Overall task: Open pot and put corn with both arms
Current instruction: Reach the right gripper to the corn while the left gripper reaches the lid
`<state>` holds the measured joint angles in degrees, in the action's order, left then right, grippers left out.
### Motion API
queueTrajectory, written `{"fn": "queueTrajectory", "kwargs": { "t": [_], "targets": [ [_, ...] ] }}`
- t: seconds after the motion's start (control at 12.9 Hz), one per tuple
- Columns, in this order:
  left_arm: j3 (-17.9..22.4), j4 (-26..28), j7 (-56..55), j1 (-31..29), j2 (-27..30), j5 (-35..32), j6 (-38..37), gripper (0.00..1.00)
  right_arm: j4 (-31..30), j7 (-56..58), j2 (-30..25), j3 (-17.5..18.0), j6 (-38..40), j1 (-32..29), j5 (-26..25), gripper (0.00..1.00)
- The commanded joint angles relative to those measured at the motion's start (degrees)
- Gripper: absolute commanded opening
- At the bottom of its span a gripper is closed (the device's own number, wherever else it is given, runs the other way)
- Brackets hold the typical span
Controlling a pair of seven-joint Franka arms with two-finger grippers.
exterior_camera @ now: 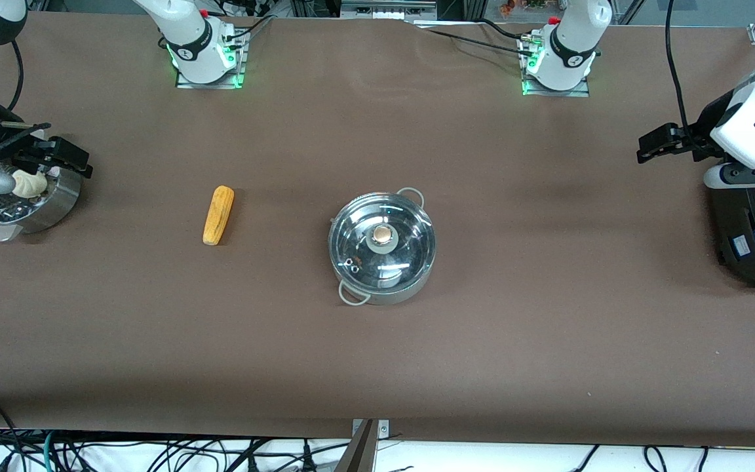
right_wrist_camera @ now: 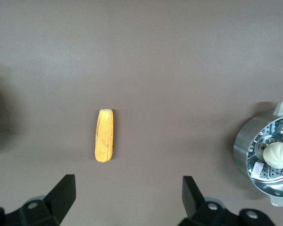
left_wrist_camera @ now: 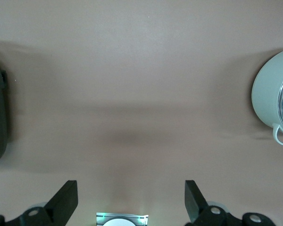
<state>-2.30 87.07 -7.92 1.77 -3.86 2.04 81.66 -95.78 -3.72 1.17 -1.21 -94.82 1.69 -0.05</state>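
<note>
Lidded pot mid-table, corn lying toward the right arm's end of it, left gripper and right gripper both spread wide, holding nothing.

Corn beside bun-filled steamer basket

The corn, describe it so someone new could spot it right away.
On the brown table, find the lidded steel pot at the middle. The corn lies beside it, toward the right arm's end. It is the only yellow-orange, finger-shaped thing there.
</note>
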Motion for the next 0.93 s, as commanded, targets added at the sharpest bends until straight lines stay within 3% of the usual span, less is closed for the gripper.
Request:
{"fn": "queueTrajectory", "kwargs": {
  "t": [0.0,0.31,0.47,0.7,0.85],
  "targets": [
    [-0.60,0.74,0.54,-0.80,0.52,1.12,0.44,1.00,0.77,-0.05,0.41,0.06,0.08,0.68,0.66,1.00],
    [-0.95,0.56,-0.42,-0.63,0.08,1.12,1.05,1.00,-0.89,-0.14,1.90,0.15,2.79,2.17,0.84,1.00],
    [-4.10,0.38,-6.02,-0.19,-1.67,1.21,3.32,1.00,-5.63,-1.27,2.08,0.15,0.27,4.80,1.01,1.00],
    [-9.30,-4.68,-18.92,4.28,-9.38,1.30,6.48,1.00,-17.11,-13.64,2.61,1.11,-12.44,6.22,1.01,1.00],
    [-9.39,-6.47,-26.59,10.25,-14.14,1.30,11.82,1.00,-23.55,-20.16,3.92,1.47,-21.94,6.31,0.93,1.00]
  ]
}}
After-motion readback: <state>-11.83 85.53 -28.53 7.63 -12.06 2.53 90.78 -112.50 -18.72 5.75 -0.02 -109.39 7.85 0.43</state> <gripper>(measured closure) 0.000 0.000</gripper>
